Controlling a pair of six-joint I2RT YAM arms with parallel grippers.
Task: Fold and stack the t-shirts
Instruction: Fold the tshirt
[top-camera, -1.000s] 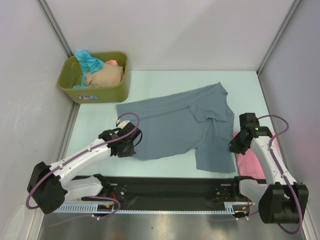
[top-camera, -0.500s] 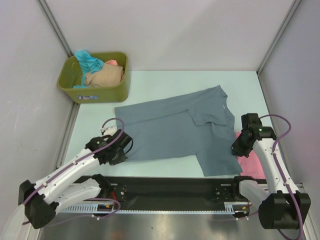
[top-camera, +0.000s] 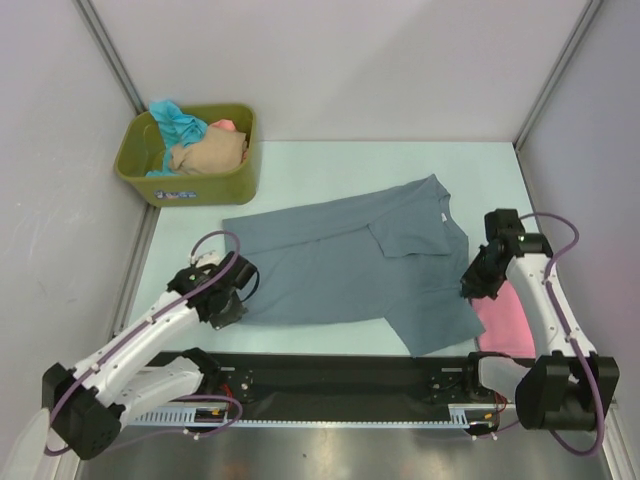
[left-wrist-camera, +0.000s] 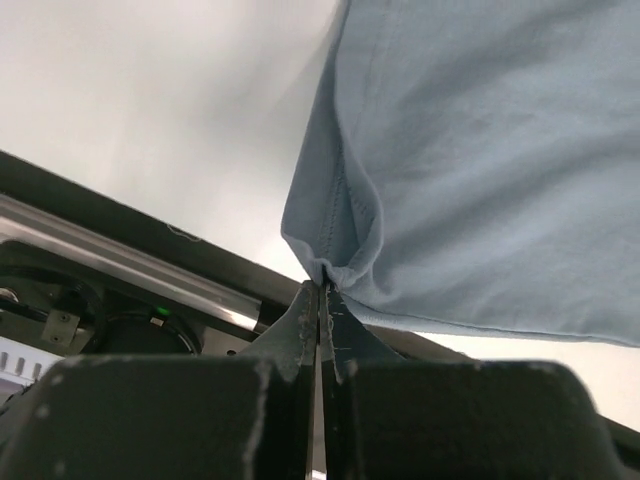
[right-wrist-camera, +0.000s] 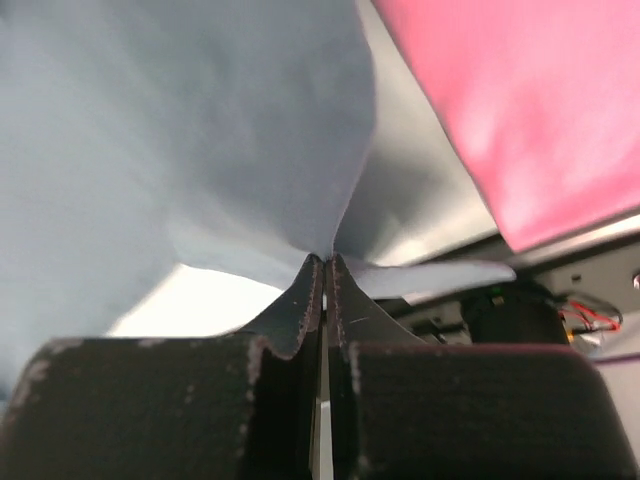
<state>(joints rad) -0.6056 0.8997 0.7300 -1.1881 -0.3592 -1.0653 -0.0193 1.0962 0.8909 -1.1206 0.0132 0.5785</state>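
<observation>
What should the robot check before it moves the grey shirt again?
1. Left gripper pinching a corner of the grey shirt: ok, jaws shut on the cloth.
2. Right gripper pinching the opposite edge: ok.
3. Shirt spread flat: not ok, a flap is doubled over on its right part.
4. Grey shirt apart from the pink shirt: cannot tell, its near corner reaches the pink edge.
5. Tub out of the way: ok, it sits at the far left, apart from the shirt.
</observation>
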